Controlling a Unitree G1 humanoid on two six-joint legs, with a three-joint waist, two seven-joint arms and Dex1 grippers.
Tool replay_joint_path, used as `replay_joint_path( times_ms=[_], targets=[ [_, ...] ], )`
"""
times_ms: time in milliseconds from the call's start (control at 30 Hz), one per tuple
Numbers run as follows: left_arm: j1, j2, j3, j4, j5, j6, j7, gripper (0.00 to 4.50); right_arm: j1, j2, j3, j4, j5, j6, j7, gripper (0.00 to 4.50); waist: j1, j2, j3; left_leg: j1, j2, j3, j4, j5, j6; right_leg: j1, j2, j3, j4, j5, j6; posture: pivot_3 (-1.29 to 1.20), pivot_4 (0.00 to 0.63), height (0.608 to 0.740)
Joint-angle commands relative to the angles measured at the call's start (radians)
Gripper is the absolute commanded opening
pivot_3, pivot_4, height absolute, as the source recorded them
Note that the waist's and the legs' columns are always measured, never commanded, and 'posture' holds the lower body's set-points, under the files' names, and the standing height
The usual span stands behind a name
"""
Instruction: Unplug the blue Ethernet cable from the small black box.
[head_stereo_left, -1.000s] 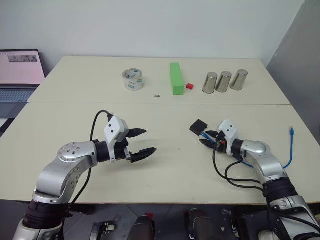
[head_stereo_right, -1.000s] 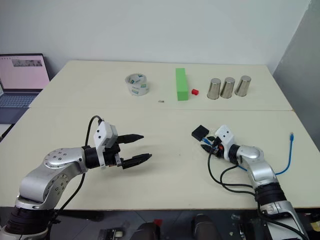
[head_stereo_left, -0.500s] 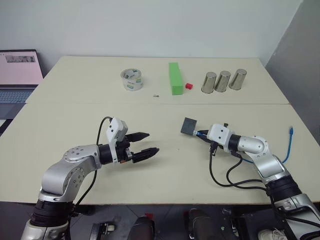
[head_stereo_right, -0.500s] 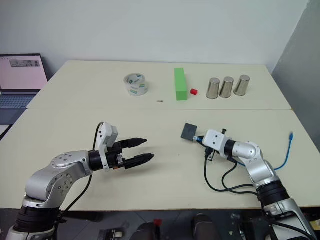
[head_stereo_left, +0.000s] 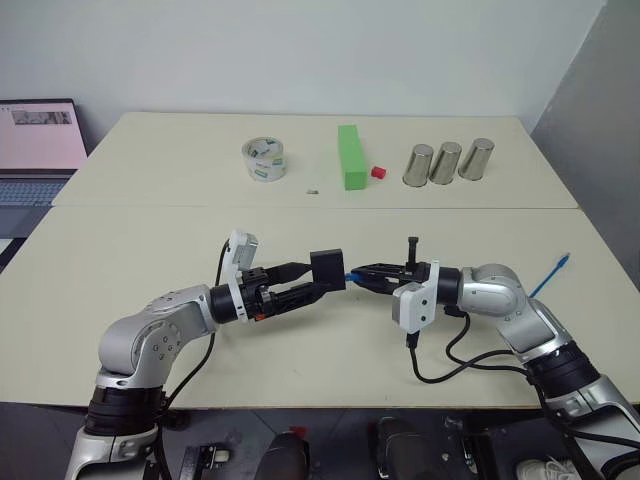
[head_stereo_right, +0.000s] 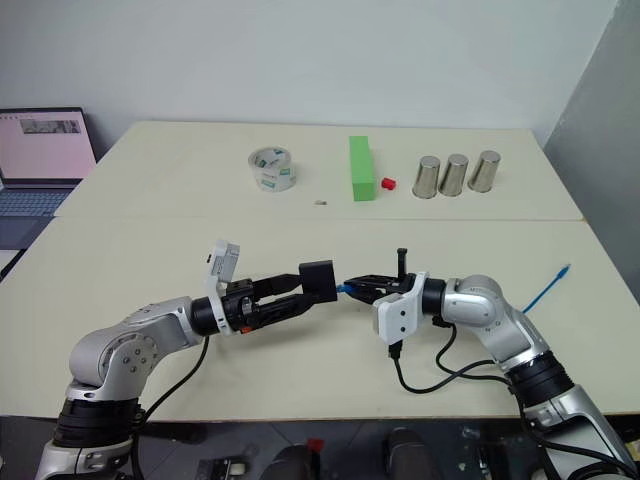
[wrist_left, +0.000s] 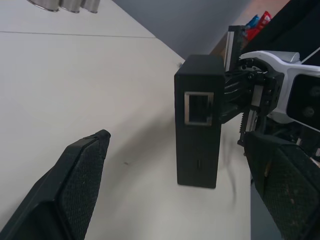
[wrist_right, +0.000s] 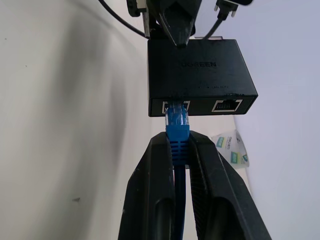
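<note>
Bright blue Ethernet cable (wrist_right: 176, 131), matte black box (wrist_right: 199, 75) (faint grey lettering), green block (head_stereo_left: 350, 155), cream table (head_stereo_left: 150, 230).

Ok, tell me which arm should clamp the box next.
Left. Its open gripper already straddles the small black box, while the right gripper is shut on the blue Ethernet cable plug, still seated.

Lab or office: plain pale tables (head_stereo_left: 150, 230), open laptop (head_stereo_left: 40, 145), bare white wall (head_stereo_left: 300, 50).

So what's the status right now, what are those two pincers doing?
Right pincer shut on blue cable, still plugged into black box. Left pincer open around the box, not gripping. Nothing in the way.
</note>
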Motion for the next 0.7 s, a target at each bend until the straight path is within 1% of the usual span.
replay_joint_path(
  times_ms=[33, 300, 467, 500, 533, 633, 667, 700],
  targets=[
    [-0.017, 0.001, 0.011, -0.013, -0.030, 0.008, -0.014, 3.99, -0.020, 0.009, -0.004, -0.043, 0.013, -0.004, 0.003, 0.13, 0.000, 0.000, 0.000, 0.000, 0.000, 0.000, 0.000, 0.000, 0.000, 0.000, 0.000, 0.000, 0.000, 0.000, 0.000, 0.00, 0.150, 0.740],
    [-0.009, 0.011, -0.002, -0.012, -0.016, 0.009, -0.028, 2.35, -0.021, 0.022, -0.002, -0.048, 0.010, 0.003, -0.007, 0.13, 0.000, 0.000, 0.000, 0.000, 0.000, 0.000, 0.000, 0.000, 0.000, 0.000, 0.000, 0.000, 0.000, 0.000, 0.000, 0.00, 0.150, 0.740],
    [-0.016, 0.012, -0.012, -0.003, -0.002, 0.002, -0.027, 1.04, -0.029, 0.035, 0.003, -0.044, -0.016, -0.009, -0.016, 0.13, 0.000, 0.000, 0.000, 0.000, 0.000, 0.000, 0.000, 0.000, 0.000, 0.000, 0.000, 0.000, 0.000, 0.000, 0.000, 0.00, 0.150, 0.740],
    [-0.018, 0.012, -0.013, -0.001, 0.000, 0.001, -0.028, 0.98, -0.030, 0.035, 0.007, -0.044, -0.026, -0.010, -0.016, 0.13, 0.000, 0.000, 0.000, 0.000, 0.000, 0.000, 0.000, 0.000, 0.000, 0.000, 0.000, 0.000, 0.000, 0.000, 0.000, 0.00, 0.150, 0.740],
    [-0.019, 0.013, -0.013, 0.002, 0.001, 0.000, -0.029, 0.80, -0.029, 0.030, 0.013, -0.041, -0.041, -0.012, -0.011, 0.13, 0.000, 0.000, 0.000, 0.000, 0.000, 0.000, 0.000, 0.000, 0.000, 0.000, 0.000, 0.000, 0.000, 0.000, 0.000, 0.00, 0.150, 0.740],
    [-0.021, 0.017, -0.018, 0.004, 0.009, -0.002, -0.036, 0.80, -0.022, 0.016, 0.023, -0.040, -0.053, -0.023, 0.003, 0.13, 0.000, 0.000, 0.000, 0.000, 0.000, 0.000, 0.000, 0.000, 0.000, 0.000, 0.000, 0.000, 0.000, 0.000, 0.000, 0.00, 0.150, 0.740],
    [-0.021, 0.018, -0.018, 0.005, 0.010, -0.002, -0.039, 0.80, -0.020, 0.014, 0.022, -0.042, -0.049, -0.024, 0.005, 0.83, 0.000, 0.000, 0.000, 0.000, 0.000, 0.000, 0.000, 0.000, 0.000, 0.000, 0.000, 0.000, 0.000, 0.000, 0.000, 0.00, 0.150, 0.740],
    [-0.022, 0.020, -0.020, 0.006, 0.012, -0.002, -0.043, 0.80, -0.019, 0.008, 0.023, -0.047, -0.045, -0.022, 0.015, 0.97, 0.000, 0.000, 0.000, 0.000, 0.000, 0.000, 0.000, 0.000, 0.000, 0.000, 0.000, 0.000, 0.000, 0.000, 0.000, 0.00, 0.150, 0.740]
  ],
)
